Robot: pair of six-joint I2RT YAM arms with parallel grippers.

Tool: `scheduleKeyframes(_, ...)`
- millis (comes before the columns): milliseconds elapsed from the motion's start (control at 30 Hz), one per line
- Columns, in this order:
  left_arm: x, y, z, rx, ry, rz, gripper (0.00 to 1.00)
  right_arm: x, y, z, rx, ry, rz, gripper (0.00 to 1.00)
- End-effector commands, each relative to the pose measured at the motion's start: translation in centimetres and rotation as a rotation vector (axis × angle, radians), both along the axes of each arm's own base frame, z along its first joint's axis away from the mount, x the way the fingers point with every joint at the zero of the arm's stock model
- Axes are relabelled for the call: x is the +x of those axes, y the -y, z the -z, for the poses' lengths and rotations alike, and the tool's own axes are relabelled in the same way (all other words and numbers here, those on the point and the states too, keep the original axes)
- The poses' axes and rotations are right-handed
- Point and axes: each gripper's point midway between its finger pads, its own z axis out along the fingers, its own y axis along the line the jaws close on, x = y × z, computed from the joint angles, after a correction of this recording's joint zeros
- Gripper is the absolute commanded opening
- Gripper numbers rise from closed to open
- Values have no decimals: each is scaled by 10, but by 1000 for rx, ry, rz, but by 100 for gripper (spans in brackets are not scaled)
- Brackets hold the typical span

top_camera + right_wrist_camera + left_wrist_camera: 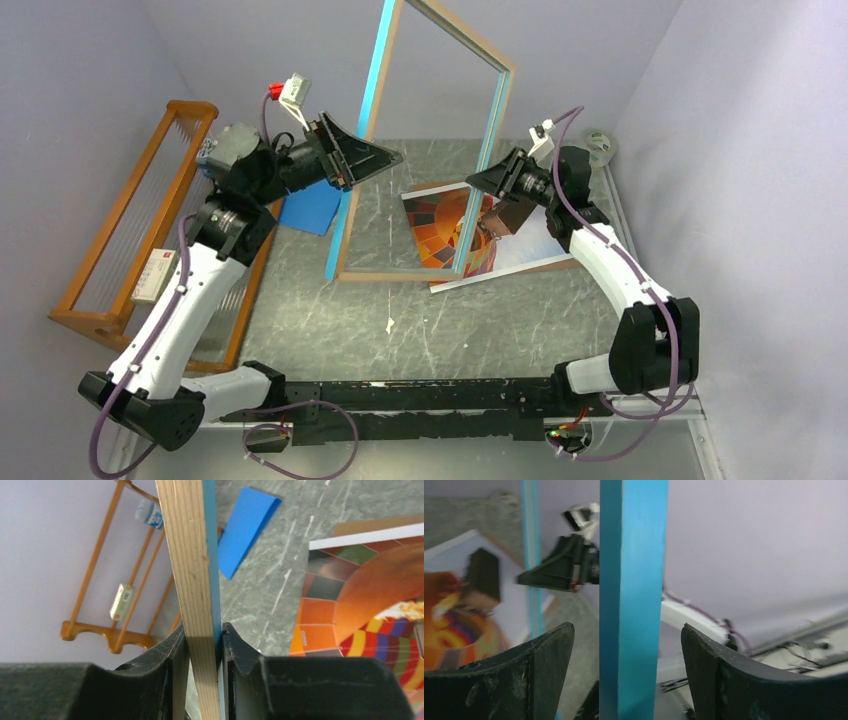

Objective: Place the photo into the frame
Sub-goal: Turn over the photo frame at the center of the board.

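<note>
The frame [339,232] is held up above the table [400,330], clamped at one side only.
Its wooden right rail is pinched by the right gripper [202,630]; the left gripper [626,635] is spread around the turquoise left rail, with gaps on both sides. The photo [535,250] is laid flat behind, partly seen through the glass. A blue pad [310,210] and an orange rack [192,108] are crowded at the left; the rack's white tag [155,275] cannot be read.
</note>
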Motion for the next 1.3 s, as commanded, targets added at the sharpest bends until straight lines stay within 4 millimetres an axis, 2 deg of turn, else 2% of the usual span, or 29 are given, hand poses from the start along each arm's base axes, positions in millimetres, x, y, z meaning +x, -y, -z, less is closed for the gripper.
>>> scheduleKeyframes(0, 19, -16, 41, 266, -12, -102, 81, -12, 9, -5, -93, 41, 12, 8)
scheduleKeyframes(100, 29, -30, 38, 369, 9, -192, 76, -15, 13, 2, -123, 6, 31, 7)
scheduleKeyframes(167, 33, -32, 40, 408, 30, -198, 71, -18, 15, 3, -116, -14, 46, 7)
scheduleKeyframes(300, 38, -38, 57, 503, 34, -207, 59, -25, 14, 12, -109, -72, 39, 7)
scheduleKeyframes(433, 41, -42, 87, 607, -3, -169, 40, -28, 15, 25, -132, -99, 35, 7)
scheduleKeyframes(500, 40, -41, 95, 617, -18, -144, 26, -29, 16, 31, -148, -105, 28, 7)
scheduleKeyframes(533, 42, -44, 98, 618, -31, -153, 22, -29, 16, 34, -159, -104, 24, 7)
scheduleKeyframes(633, 45, -50, 100, 607, -54, -164, 25, -25, 20, 48, -202, -94, 24, 8)
scheduleKeyframes(733, 40, -43, 100, 553, -57, -95, 33, -21, 20, 60, -231, -100, 13, 8)
scheduleKeyframes(800, 39, -42, 107, 543, -75, -66, 42, -16, 21, 65, -241, -117, 23, 8)
scheduleKeyframes(867, 42, -46, 118, 552, -102, -80, 43, -14, 22, 71, -248, -135, 31, 8)
scheduleKeyframes(1033, 56, -69, 168, 608, -199, -182, 35, -12, 25, 93, -267, -222, 48, 8)
scheduleKeyframes(1133, 60, -74, 202, 616, -237, -198, 45, -15, 21, 105, -266, -271, 35, 8)
scheduleKeyframes(1267, 60, -71, 232, 551, -231, -175, 53, -22, 6, 119, -302, -310, 8, 8)
